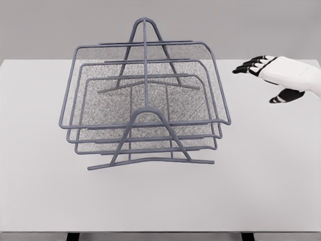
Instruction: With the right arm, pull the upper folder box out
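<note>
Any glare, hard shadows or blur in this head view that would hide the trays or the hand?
Head view: flat, even simulator lighting, no glare; the table shows almost no cast shadow under the wire rack. The upper tray rim is sharp, though the stacked mesh floors blend into grey grain. The right hand is crisp, fingers spread, apart from the rack.

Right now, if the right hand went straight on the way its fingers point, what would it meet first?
Probably the right rim of the top tray of the grey wire rack. The right hand is open, its fingers pointing left toward it over bare white table. Depth is unclear; it might pass behind.
</note>
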`<state>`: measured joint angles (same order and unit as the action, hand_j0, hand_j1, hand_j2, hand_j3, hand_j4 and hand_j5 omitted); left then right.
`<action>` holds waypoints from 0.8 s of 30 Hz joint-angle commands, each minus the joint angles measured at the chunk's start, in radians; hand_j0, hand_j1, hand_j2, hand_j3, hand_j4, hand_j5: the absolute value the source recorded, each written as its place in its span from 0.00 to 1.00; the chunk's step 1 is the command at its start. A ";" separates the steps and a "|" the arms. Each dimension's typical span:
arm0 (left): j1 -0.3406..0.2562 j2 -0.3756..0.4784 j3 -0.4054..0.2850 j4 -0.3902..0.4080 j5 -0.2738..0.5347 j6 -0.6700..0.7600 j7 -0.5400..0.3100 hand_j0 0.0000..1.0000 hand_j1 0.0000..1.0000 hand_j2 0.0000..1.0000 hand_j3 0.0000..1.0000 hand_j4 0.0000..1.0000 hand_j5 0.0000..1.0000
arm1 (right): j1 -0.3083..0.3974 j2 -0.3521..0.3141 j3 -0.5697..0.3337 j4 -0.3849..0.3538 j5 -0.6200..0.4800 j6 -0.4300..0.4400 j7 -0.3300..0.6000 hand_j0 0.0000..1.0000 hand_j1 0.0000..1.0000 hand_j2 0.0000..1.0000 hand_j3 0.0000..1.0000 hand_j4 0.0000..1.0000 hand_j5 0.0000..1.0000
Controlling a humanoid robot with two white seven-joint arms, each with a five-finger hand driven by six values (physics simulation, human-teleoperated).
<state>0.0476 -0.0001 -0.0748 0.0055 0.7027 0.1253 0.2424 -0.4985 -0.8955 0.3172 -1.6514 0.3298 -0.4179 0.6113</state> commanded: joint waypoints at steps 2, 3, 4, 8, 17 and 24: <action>0.000 0.000 0.000 0.001 0.000 -0.001 0.000 1.00 1.00 1.00 1.00 1.00 1.00 | -0.028 0.015 -0.010 -0.002 0.009 -0.009 0.000 1.00 1.00 1.00 1.00 1.00 1.00; 0.000 0.000 0.000 0.001 0.000 0.000 0.000 1.00 1.00 1.00 1.00 1.00 1.00 | -0.052 0.040 -0.004 -0.008 0.009 -0.015 0.000 1.00 1.00 1.00 1.00 1.00 1.00; 0.000 0.000 0.000 0.001 0.000 -0.001 0.000 1.00 1.00 1.00 1.00 1.00 1.00 | -0.058 0.056 -0.001 -0.007 0.011 -0.056 0.000 1.00 1.00 1.00 1.00 1.00 1.00; 0.000 0.000 0.000 0.001 0.000 0.000 0.002 1.00 1.00 1.00 1.00 1.00 1.00 | -0.057 0.110 0.062 -0.011 0.011 -0.110 0.000 1.00 1.00 1.00 1.00 1.00 1.00; 0.000 0.000 0.000 0.001 0.000 0.000 0.003 1.00 1.00 1.00 1.00 1.00 1.00 | -0.012 0.089 0.149 -0.002 0.012 -0.119 0.000 1.00 1.00 1.00 1.00 1.00 1.00; 0.002 0.000 0.000 0.001 0.000 0.000 0.003 1.00 1.00 1.00 1.00 1.00 1.00 | -0.014 0.017 0.085 0.027 0.008 -0.162 0.000 1.00 1.00 1.00 1.00 1.00 1.00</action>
<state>0.0491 -0.0001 -0.0747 0.0065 0.7027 0.1259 0.2455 -0.5124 -0.8556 0.4192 -1.6371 0.3024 -0.5584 0.6014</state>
